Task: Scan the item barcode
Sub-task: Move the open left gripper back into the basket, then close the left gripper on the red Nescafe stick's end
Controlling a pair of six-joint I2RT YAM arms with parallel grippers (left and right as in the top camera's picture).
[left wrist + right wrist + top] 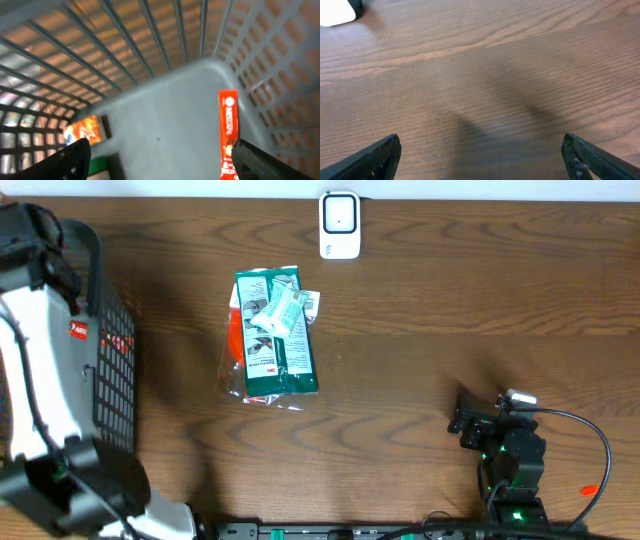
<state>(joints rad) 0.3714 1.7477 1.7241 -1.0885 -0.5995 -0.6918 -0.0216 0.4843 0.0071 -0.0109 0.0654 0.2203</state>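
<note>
Seen from overhead, the brown wood-grain worktop [450, 300] carried a white scanner [340, 225] at its far edge, near the middle. Nearer to me and left of centre lay a pile of packets [272, 330] — a green pack, a white sachet across it, something orange under its left side — apart from the scanner. A dark mesh basket [110, 350] stood at the left edge. My white left arm [35, 380] reached over it, hiding much of it from above.

Through the left wrist camera I looked down inside the basket, with grey lattice walls on every side and a plain grey floor. The left fingers [70, 157] stood wide apart, released, holding nothing. A red stick packet [228, 125] lay by the right wall, just beside one finger. An orange packet [87, 130] sat near the other finger. The basket's walls stood between these fingers and the scanner.

The right arm [505, 455] sat at the near right, well apart from the pile. The right fingers [375, 160] were spread wide and empty above the wood grain.
</note>
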